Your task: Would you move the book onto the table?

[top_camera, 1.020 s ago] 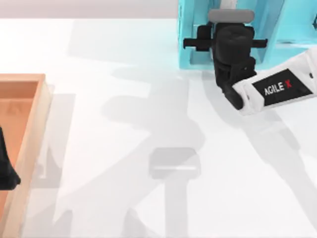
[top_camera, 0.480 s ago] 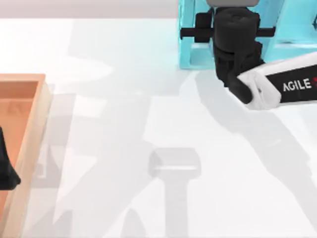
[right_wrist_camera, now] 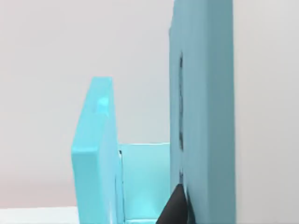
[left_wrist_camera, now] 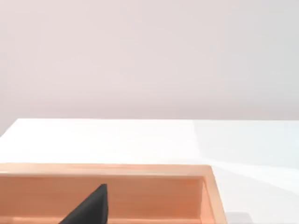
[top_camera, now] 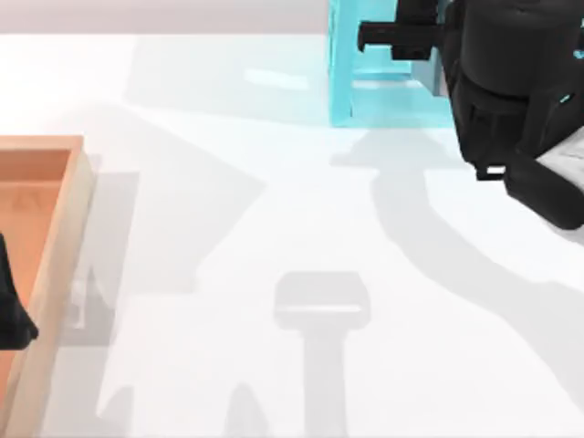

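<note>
The book stands in the shelf, upper right. The right gripper is by it; I cannot tell if it holds on. Lift slowly, missing the walls. The left gripper sits over the tray.

The tall grey-blue book stood upright and close, running off the frame at its upper edge. A dark vertical slit ran down the book's narrow face. Beside it, a shorter cyan wall stood upright, a pale highlight near its upper end. Between the two, a cyan back face closed off the gap low down. One black fingertip of the right gripper poked in, touching or just beside the foot of the tall book. Behind it all there was a plain pale backdrop.
</note>
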Controlling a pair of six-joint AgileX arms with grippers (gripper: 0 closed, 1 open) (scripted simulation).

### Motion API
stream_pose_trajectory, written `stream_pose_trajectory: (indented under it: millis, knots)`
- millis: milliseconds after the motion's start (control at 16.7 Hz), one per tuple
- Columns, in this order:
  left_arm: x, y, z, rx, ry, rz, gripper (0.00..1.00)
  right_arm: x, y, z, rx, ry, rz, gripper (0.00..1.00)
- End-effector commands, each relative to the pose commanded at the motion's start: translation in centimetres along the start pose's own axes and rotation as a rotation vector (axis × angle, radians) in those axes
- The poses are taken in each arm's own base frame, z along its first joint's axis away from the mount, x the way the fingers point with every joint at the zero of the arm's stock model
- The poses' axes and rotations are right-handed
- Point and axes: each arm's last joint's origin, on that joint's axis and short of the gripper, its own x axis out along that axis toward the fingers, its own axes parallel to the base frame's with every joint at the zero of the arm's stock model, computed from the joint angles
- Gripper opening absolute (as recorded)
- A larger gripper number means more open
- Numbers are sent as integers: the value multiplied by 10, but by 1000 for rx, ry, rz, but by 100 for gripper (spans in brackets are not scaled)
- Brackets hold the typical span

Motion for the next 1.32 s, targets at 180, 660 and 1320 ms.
stream_pose_trajectory:
  millis: [180,660,1320]
  knots:
    - [0,0,0,0,0,0,100,-21,-5,3,-6,12,2,0]
    - [0,0,0,0,0,0,100,-17,8,-6,-92,29,7,0]
    - [0,0,0,0,0,0,100,-29,130,-107,-1184,72,179,0]
